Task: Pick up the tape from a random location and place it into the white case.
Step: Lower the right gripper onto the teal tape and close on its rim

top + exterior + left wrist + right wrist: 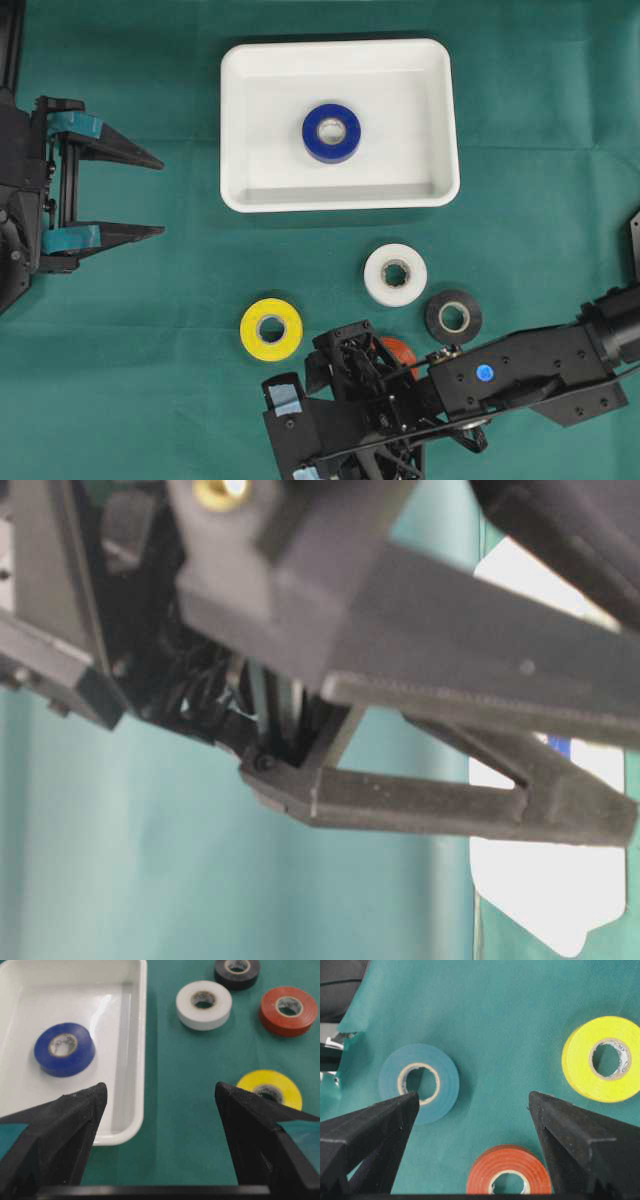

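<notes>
Green cloth covers the table (120,330). Right gripper (472,1102) spread wide over the red tape roll (509,1176); beyond it yellow (271,329), white (395,274) and black rolls (453,316), then the shallow white plastic case (240,120) holding a blue tape roll (331,132). Left gripper (150,195) gapes beside the case.

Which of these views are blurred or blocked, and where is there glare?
Table-level view: blurred right gripper fills it, white case overexposed. Left wrist view: glare streak on the case floor, left gripper soft. Overhead view: sharp, evenly lit.
</notes>
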Controlling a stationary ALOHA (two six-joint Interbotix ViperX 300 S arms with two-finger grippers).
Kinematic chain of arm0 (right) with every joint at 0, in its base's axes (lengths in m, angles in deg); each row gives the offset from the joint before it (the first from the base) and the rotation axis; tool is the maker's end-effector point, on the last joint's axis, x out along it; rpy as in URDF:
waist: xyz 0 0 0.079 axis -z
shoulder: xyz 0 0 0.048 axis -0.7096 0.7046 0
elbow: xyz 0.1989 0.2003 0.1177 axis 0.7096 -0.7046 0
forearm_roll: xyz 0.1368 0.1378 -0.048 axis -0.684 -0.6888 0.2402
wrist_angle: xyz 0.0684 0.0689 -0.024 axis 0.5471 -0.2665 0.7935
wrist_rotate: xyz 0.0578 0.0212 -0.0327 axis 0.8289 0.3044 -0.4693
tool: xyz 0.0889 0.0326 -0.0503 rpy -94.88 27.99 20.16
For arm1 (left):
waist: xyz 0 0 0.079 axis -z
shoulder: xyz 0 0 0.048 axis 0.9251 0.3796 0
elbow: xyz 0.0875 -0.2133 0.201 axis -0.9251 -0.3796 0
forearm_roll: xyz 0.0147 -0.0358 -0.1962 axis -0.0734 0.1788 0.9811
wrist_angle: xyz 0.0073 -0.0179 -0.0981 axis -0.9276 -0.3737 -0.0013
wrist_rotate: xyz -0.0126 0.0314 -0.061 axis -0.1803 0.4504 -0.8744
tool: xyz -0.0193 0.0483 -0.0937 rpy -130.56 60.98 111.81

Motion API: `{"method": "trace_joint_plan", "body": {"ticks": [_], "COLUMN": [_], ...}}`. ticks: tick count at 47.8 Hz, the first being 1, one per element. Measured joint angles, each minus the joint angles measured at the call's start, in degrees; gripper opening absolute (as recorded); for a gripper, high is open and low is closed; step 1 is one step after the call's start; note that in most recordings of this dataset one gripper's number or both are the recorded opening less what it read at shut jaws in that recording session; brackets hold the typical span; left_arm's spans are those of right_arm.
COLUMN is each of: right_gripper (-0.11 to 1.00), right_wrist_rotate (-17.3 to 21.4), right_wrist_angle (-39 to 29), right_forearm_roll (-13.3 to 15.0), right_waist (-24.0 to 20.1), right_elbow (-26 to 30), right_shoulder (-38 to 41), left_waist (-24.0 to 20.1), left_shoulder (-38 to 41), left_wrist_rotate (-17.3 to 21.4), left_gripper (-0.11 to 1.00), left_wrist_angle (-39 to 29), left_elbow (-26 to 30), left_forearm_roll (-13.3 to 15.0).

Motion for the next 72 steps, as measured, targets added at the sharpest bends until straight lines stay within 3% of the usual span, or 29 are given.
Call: {"method": "trace_joint_plan", "body": {"ticks": [45,72], "right_gripper": [0.92,0.92], "right_wrist_rotate": [0.0,0.5], "right_wrist_angle": [0.1,3.4], "right_forearm_roll": [0.0,0.0], "right_waist": [-0.1,-0.5], "right_elbow": [0.0,-0.4], "right_shoulder": [0.1,6.8], "left_waist": [0.0,0.0], "left_shoulder": [0.0,0.0], "left_wrist_rotate": [0.0,0.0], "left_gripper": [0.85,0.85], "left_wrist_angle": [0.0,-0.1], "left_elbow": [0.0,0.0], "left_forearm_roll": [-0.1,0.0]}}
